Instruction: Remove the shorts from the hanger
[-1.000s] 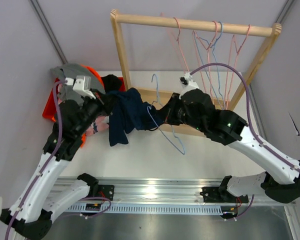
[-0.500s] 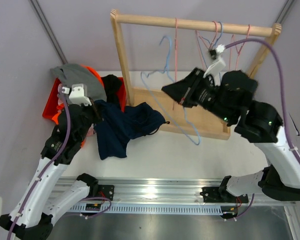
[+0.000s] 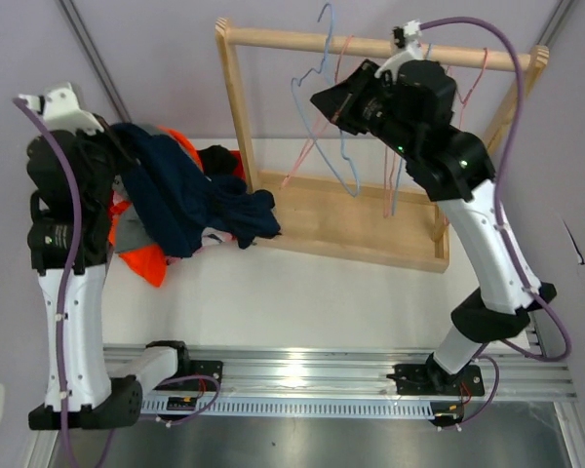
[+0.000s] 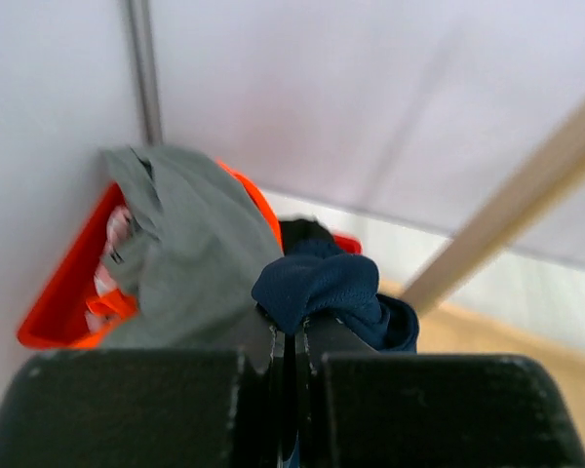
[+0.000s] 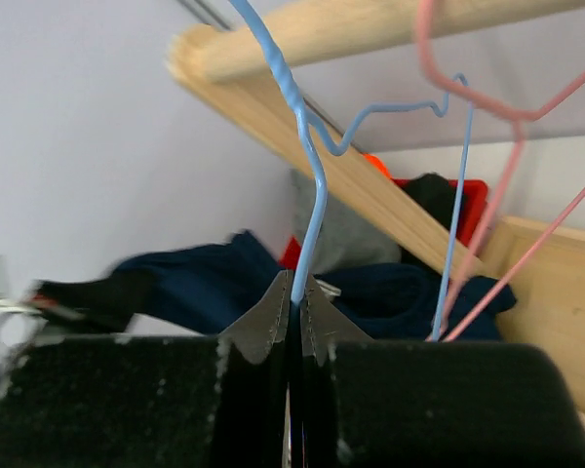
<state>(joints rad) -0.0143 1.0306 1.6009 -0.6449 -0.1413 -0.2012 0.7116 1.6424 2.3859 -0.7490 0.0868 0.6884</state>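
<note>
My left gripper (image 3: pixel 117 146) is raised high at the left and shut on the navy blue shorts (image 3: pixel 190 200), which hang from it down over the table; the pinched fold shows in the left wrist view (image 4: pixel 317 288). My right gripper (image 3: pixel 324 97) is up by the wooden rack's top bar (image 3: pixel 283 40) and shut on a bare light blue wire hanger (image 3: pixel 324 83), seen between the jaws in the right wrist view (image 5: pixel 307 234). Grey shorts (image 4: pixel 190 253), orange shorts (image 3: pixel 141 261) and black shorts (image 3: pixel 217 159) lie in a red bin (image 4: pixel 63 292).
The wooden rack (image 3: pixel 236 107) stands at the back with a flat base (image 3: pixel 370 229). Several bare pink and blue wire hangers (image 3: pixel 458 93) hang on its bar at the right. Grey walls close in on both sides.
My left arm has swung up and left, lifting the navy shorts away from the hanger. My right arm has risen and carried the blue hanger, free of the shorts, up to the rack's bar.
</note>
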